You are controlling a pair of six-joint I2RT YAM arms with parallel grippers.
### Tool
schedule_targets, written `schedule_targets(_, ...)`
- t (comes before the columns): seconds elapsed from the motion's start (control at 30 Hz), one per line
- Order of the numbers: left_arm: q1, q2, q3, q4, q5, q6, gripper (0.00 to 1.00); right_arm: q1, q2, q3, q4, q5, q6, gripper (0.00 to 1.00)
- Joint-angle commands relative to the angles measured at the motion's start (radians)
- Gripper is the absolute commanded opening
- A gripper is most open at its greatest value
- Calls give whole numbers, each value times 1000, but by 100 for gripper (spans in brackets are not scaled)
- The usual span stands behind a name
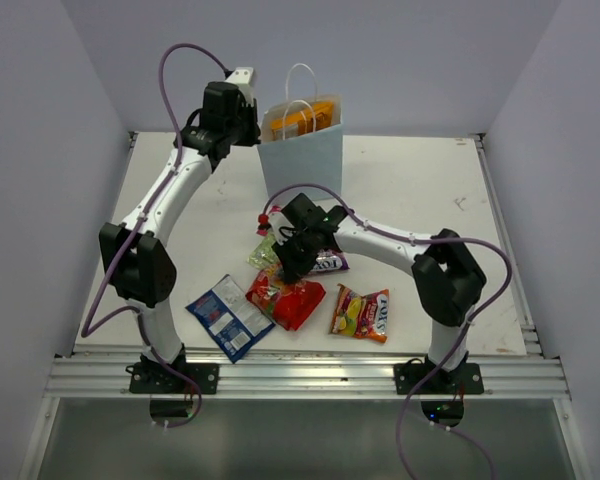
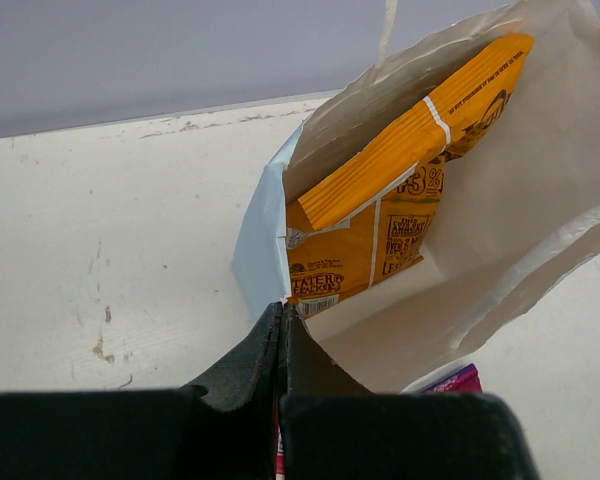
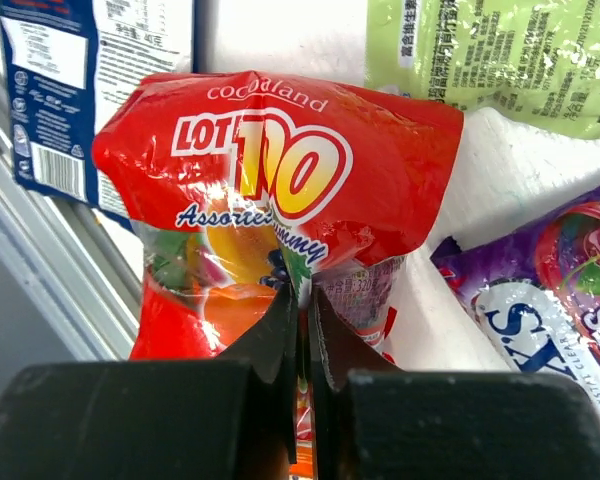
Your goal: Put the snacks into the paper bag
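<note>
**Two-arm view, packing under way.** My left claw (image 2: 282, 318) is closed together on the near rim of the paper bag (image 1: 300, 160). The bag stands upright toward the far side of the worktop (image 1: 410, 190). The orange chip bag (image 2: 380, 220) is inside it, leaning corner-up across the opening.

My right claw (image 3: 302, 300) is clamped on a raised fold of the red candy bag (image 3: 280, 160), at the near middle of the worktop. I cannot tell whether that packet is clear of the surface. Around it lie the blue-white packet (image 3: 90, 70), the green sachet (image 3: 480, 60) and the purple candy bag (image 3: 540, 300). The yellow-red candy bag (image 1: 362, 313) lies a little to the right.

**Hazards, as I judge them:**
- **(a) Slipping grip.** The grip takes only a ridge of glossy film, so the red bag may slip free on the lift or swing.
- **(b) Blocked mouth.** The chip bag fills much of the mouth, so an incoming packet may catch on its top edge and drop outside.
- **(c) Weak hold on the bag.** The paper bag is held at one rim only, and a push from above could tip it or tear the paper at the pinch.
- **(d) Arm contact.** Both arms must meet at the mouth, so I expect a risk of contact there.
</note>
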Motion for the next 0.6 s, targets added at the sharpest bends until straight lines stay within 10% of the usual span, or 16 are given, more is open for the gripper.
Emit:
schedule_targets(0.0, 12, -13, 5, 1, -9, 7, 0, 1, -12, -1, -50, 173, -43, 0)
schedule_targets(0.3, 56, 19, 31, 33, -11, 18, 0, -3, -239, 474, -335, 596, -67, 0)
schedule_targets(0.57, 58, 27, 58, 36, 6, 15, 0, -141, -94, 889, -125, 815, -123, 0)
